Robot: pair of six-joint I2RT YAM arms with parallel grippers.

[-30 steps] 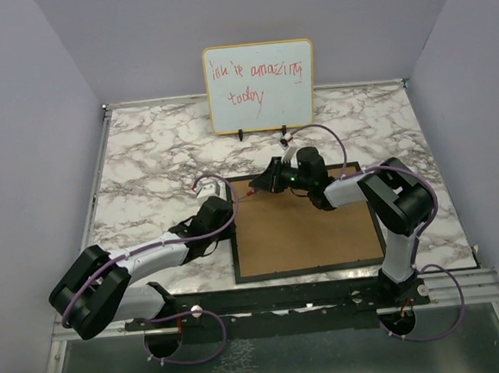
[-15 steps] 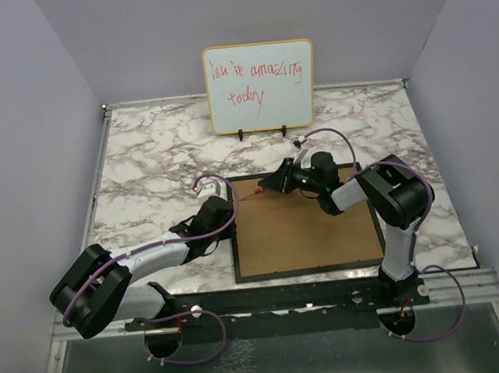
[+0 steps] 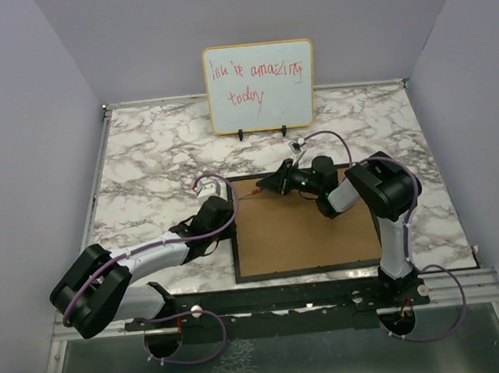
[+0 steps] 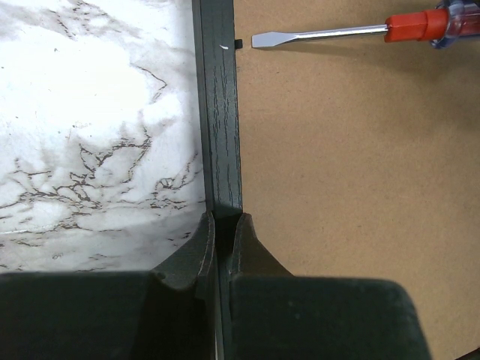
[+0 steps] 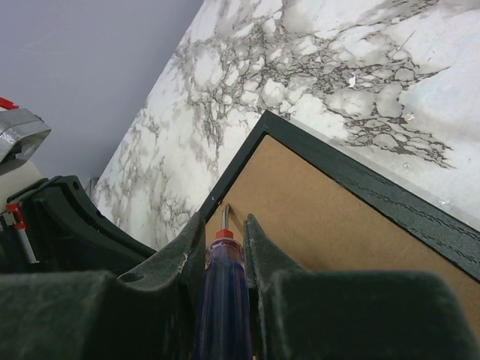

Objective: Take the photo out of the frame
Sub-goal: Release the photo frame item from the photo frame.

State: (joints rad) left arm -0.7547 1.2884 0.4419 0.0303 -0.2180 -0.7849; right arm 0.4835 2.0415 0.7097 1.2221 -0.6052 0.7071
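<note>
Bright, diffuse light; soft shadows; left claw point(image 4: 223, 229) blurred close-up; bg sharp.

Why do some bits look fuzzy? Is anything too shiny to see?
Left wrist view: the left gripper pinching the frame is blurry up close, while the screwdriver looks sharp. Right wrist view: the right gripper and the screwdriver's blue handle are fuzzy, the marble table clearer. Top view: soft, even light, faint shadows, no glare; the whiteboard reads clearly.
</note>
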